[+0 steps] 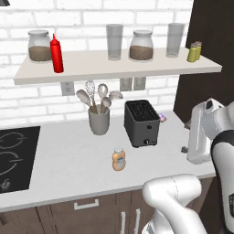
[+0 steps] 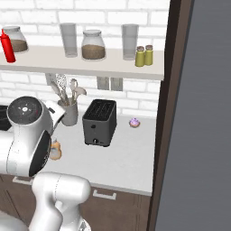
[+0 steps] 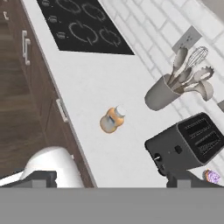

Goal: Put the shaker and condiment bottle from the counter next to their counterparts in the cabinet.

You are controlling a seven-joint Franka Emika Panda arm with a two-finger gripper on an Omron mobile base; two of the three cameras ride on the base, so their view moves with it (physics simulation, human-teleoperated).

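Note:
The condiment bottle (image 1: 118, 159) (image 3: 112, 119), squat orange-tan with a pale cap, stands upright on the counter (image 1: 68, 169) in front of the toaster; in the right base view the arm half hides the bottle (image 2: 55, 151). My gripper (image 1: 185, 137) (image 3: 109, 179) hovers open and holds nothing, off to the bottle's right and pointing toward it, well apart. On the cabinet shelf (image 1: 91, 68) the red squeeze bottle (image 1: 56, 54) (image 2: 6, 46) stands at the left end. Two alike olive-yellow shakers (image 1: 194, 52) (image 2: 144, 55) stand side by side at the right end.
A black toaster (image 1: 141, 122) and a grey utensil holder (image 1: 99, 119) stand behind the bottle. A black hob (image 1: 13, 157) lies at the left. Jars and glasses (image 1: 114, 42) line the shelf. A small purple item (image 2: 134, 122) sits near the wall. A dark tall panel (image 2: 180, 113) bounds the right.

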